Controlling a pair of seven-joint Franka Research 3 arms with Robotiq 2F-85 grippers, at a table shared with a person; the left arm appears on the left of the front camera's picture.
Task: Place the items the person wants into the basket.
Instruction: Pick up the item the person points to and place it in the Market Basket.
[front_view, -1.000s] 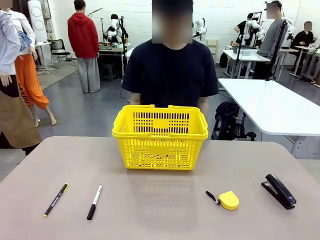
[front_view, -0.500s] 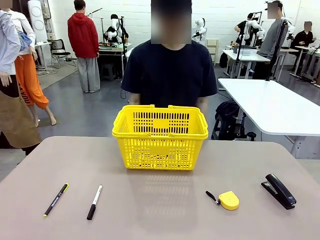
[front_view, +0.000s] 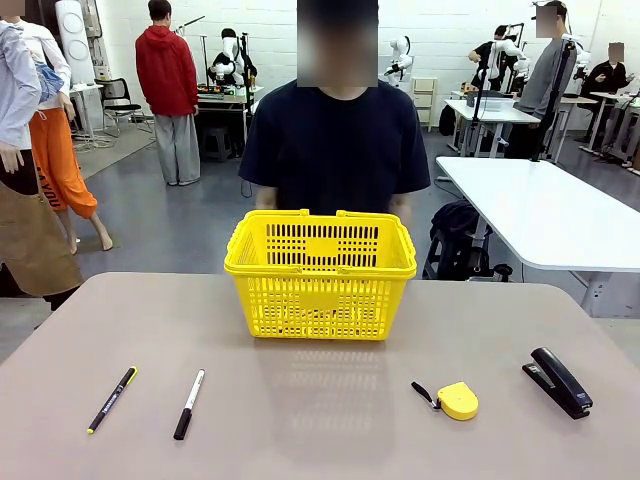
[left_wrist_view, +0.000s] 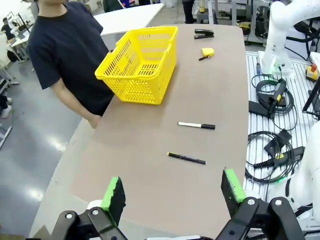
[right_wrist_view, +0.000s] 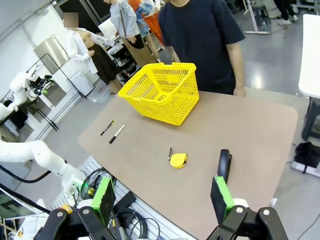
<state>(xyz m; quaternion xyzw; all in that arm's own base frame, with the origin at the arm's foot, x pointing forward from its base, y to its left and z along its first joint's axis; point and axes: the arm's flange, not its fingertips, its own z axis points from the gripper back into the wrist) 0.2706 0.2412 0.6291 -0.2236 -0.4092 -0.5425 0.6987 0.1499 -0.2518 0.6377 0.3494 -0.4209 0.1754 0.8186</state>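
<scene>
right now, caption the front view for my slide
A person stands behind yellow basket; pen, marker, tape measure and stapler lie on table.

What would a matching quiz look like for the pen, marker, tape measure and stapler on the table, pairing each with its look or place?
Things:
1. pen
2. marker
3. tape measure
4. stapler

Descriptions (front view):
A. round and yellow
B. all black, rightmost
C. yellow tip, leftmost
D. white barrel, black end

Pairs: 1-C, 2-D, 3-A, 4-B
</scene>
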